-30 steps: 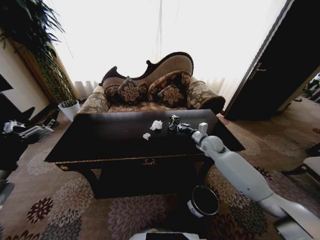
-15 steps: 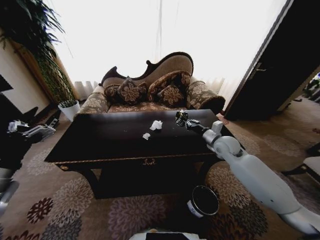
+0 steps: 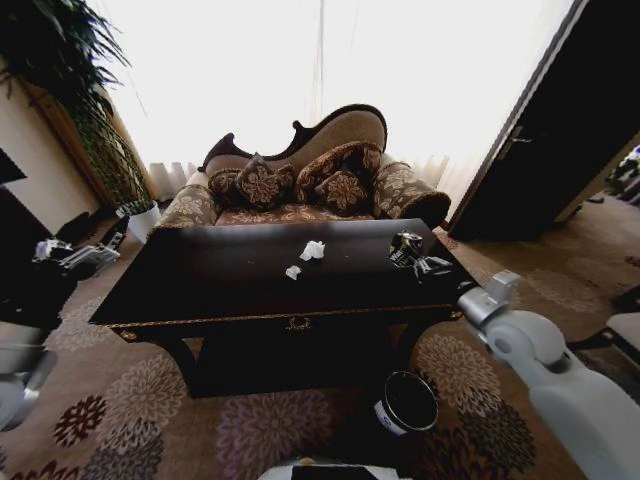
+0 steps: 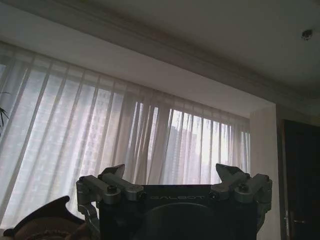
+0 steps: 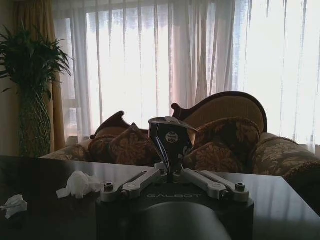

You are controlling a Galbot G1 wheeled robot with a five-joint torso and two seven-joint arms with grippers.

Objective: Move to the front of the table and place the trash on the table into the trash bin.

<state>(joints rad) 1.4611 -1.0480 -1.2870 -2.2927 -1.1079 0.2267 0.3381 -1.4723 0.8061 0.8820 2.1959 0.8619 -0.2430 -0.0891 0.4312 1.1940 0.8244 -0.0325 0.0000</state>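
Observation:
The black table [image 3: 210, 275] stands right before me. Two crumpled white paper wads [image 3: 313, 250] [image 3: 293, 272] lie near its middle; in the right wrist view they appear as a larger wad [image 5: 77, 184] and a smaller one [image 5: 14, 205]. My right gripper [image 3: 412, 258] hangs over the table's right end, shut on the dark crumpled wrapper [image 3: 405, 243], which stands upright between its fingers [image 5: 170, 140]. The black trash bin [image 3: 406, 402] sits on the carpet below the table's front right corner. My left gripper [image 3: 72, 258] is raised off to the left, open and holding nothing [image 4: 172, 175].
A patterned sofa [image 3: 300, 185] with cushions stands behind the table. A tall plant in a white pot [image 3: 137, 215] is at the back left. A dark door [image 3: 560, 130] is at the right, and a white bench [image 3: 625, 330] at the right edge. Patterned carpet surrounds the table.
My right arm has drawn back to the right and toward me, carrying the wrapper off the table's middle to above its right end. The left arm shifted only slightly.

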